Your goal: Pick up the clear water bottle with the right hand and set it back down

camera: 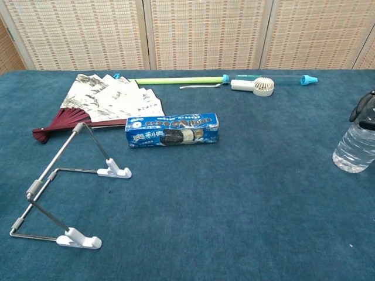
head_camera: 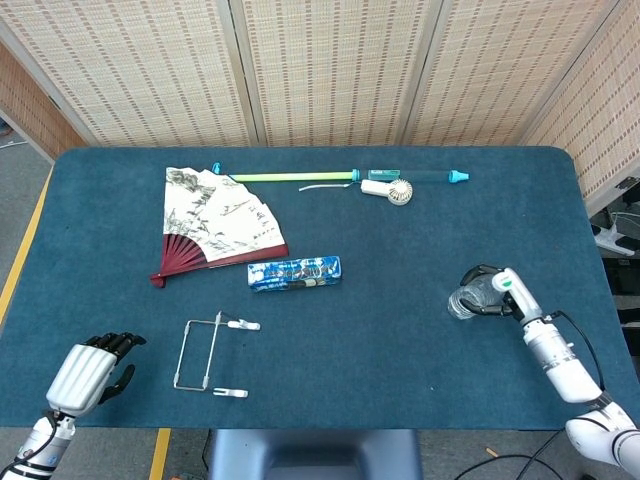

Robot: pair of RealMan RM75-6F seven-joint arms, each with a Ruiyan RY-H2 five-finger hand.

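The clear water bottle [head_camera: 462, 303] stands upright near the right side of the blue table [head_camera: 400, 340]. My right hand [head_camera: 497, 290] is wrapped around its upper part, dark fingers curling round it. In the chest view the bottle [camera: 353, 149] shows at the right frame edge with its base on the cloth, and the right hand [camera: 366, 111] grips it near the top. My left hand [head_camera: 90, 372] hovers at the table's front left corner, fingers loosely bent and holding nothing.
A paper folding fan [head_camera: 215, 220] lies at the back left, with a blue cookie box [head_camera: 294, 272] in front of it and a wire stand [head_camera: 205, 355] nearer me. A long green stick [head_camera: 300, 177] and a small white handheld fan [head_camera: 388, 189] lie along the back.
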